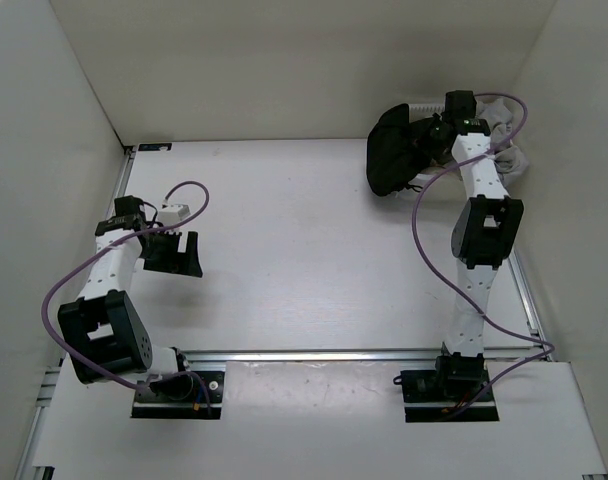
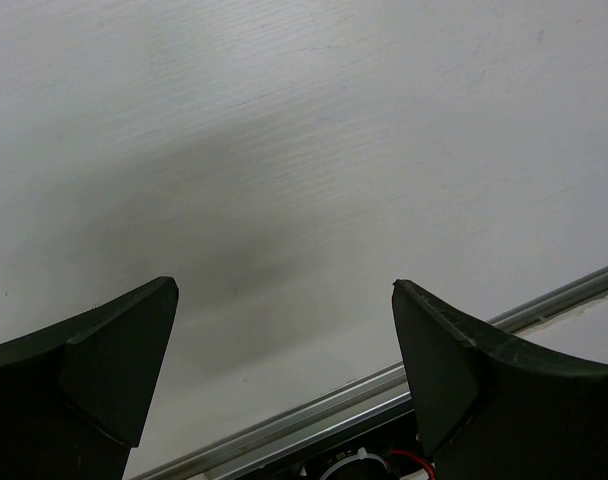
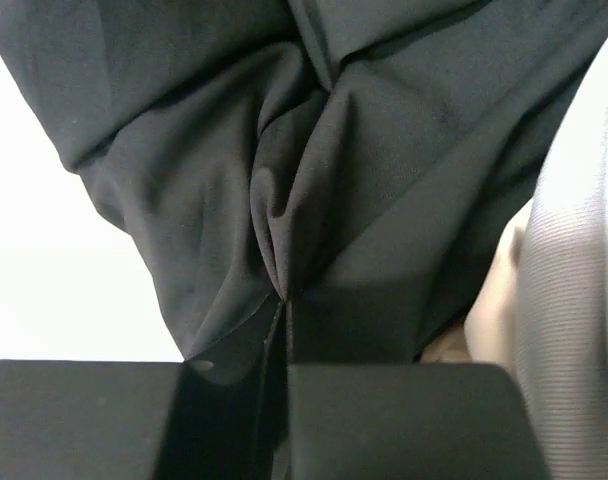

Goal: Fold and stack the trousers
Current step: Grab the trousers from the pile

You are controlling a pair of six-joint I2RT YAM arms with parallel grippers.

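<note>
The black trousers (image 1: 394, 150) hang bunched at the table's far right, draped over the left rim of the white basket (image 1: 424, 105). My right gripper (image 1: 436, 135) is shut on a pinched fold of the black fabric (image 3: 314, 180), which fills the right wrist view; the jaws meet at my right gripper (image 3: 285, 300). My left gripper (image 1: 176, 255) is open and empty, low over the bare white table at the near left. In the left wrist view my left gripper (image 2: 284, 290) has its fingers (image 2: 114, 350) wide apart over the table.
Light grey garments (image 1: 509, 150) lie at the far right by the wall, also showing in the right wrist view (image 3: 574, 280) with a beige cloth (image 3: 494, 320). A metal rail (image 1: 354, 353) runs along the near table edge. White walls enclose the table on three sides.
</note>
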